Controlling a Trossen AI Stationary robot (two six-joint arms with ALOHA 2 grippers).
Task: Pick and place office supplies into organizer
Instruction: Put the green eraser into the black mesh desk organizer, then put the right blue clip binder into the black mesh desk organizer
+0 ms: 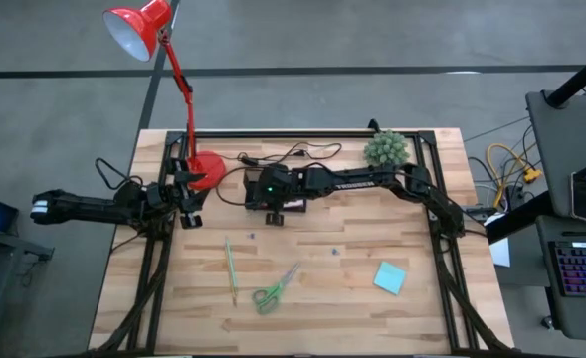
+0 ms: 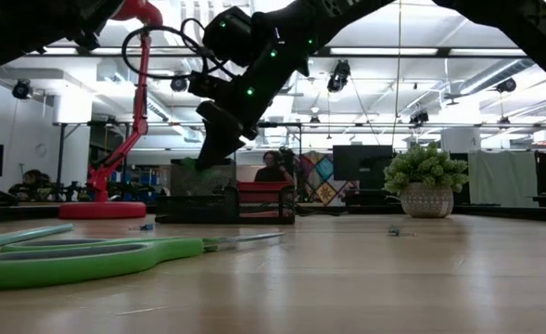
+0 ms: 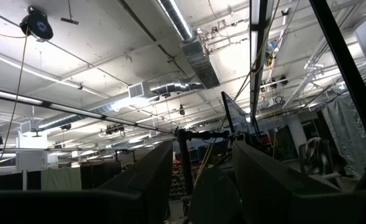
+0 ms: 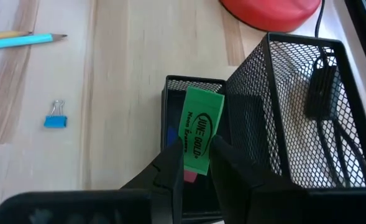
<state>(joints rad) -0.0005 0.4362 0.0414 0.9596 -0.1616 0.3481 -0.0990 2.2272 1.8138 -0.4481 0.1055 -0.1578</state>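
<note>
I see open desk across the whole near half, with only a few loose things on it: the pencil and scissors near-left of centre, and the teal pad near-right. The crowded strip is the far edge, where the lamp base, black cable and plant sit along the frame rail. My right arm reaches in from the right side across the far half, its right hand pointing down over the organizer, which stands just right of the lamp base. That hand is clamped on a green eraser, fingers pressed on either side of its lower end, the eraser upright over the low tray beside the tall mesh section. Something pink and something blue show in the tray under it. A blue clip lies on bare wood to one side of the organizer, well apart from it, with the pencil's tip beyond. My left arm waits at the left edge of the desk beside the lamp base, its left hand with fingers apart, holding nothing.
</note>
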